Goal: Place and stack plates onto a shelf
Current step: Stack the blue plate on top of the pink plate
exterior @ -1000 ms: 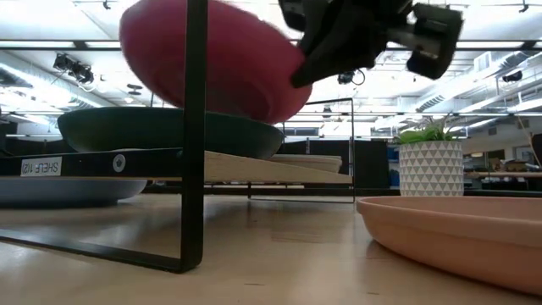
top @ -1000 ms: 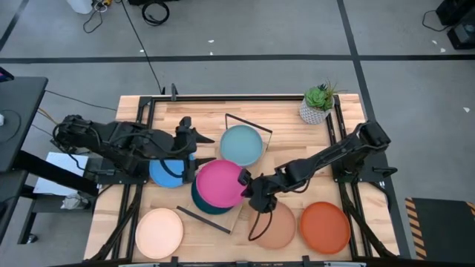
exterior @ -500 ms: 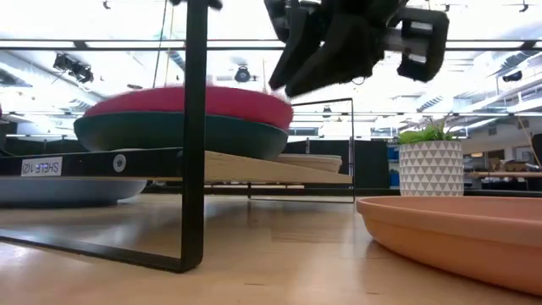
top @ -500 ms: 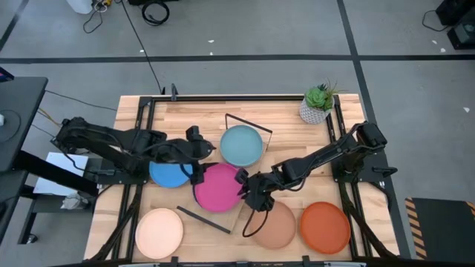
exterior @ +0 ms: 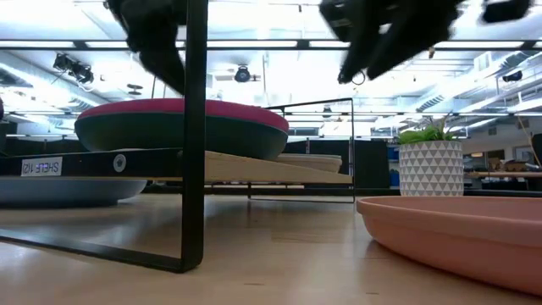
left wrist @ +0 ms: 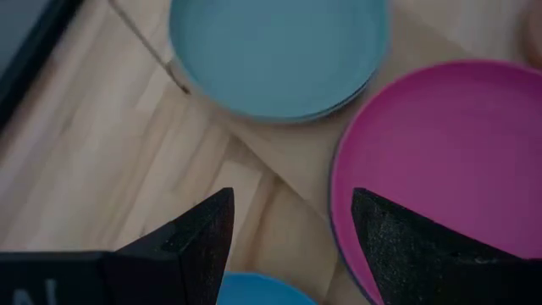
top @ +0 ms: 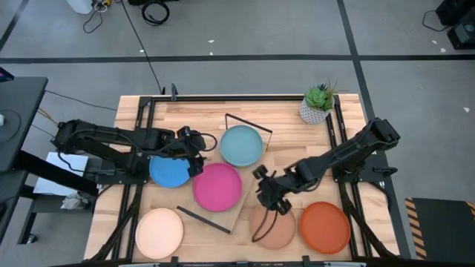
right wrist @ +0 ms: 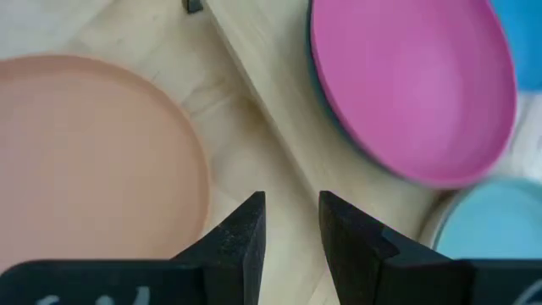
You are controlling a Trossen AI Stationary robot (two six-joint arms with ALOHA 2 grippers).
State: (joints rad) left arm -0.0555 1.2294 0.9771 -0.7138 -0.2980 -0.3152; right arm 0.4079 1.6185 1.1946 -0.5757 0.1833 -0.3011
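Right gripper (top: 269,194) (empty) beside magenta plate (top: 217,187).

A slatted light-wood tabletop (top: 282,119) stands on a grey floor (top: 245,70) crossed by dark tape lines — one running left to right beyond the table's far edge, others angling away toward the far side. Black cables (top: 152,11) lie coiled on the floor at the far side, one trailing toward the table. A small green potted plant (top: 318,104) in a white patterned pot sits at the table's far right corner. Seen level across the tabletop, the room behind is a wide open hall — long strip lights (exterior: 279,44) run across a bright ceiling above dark furniture (exterior: 373,165).
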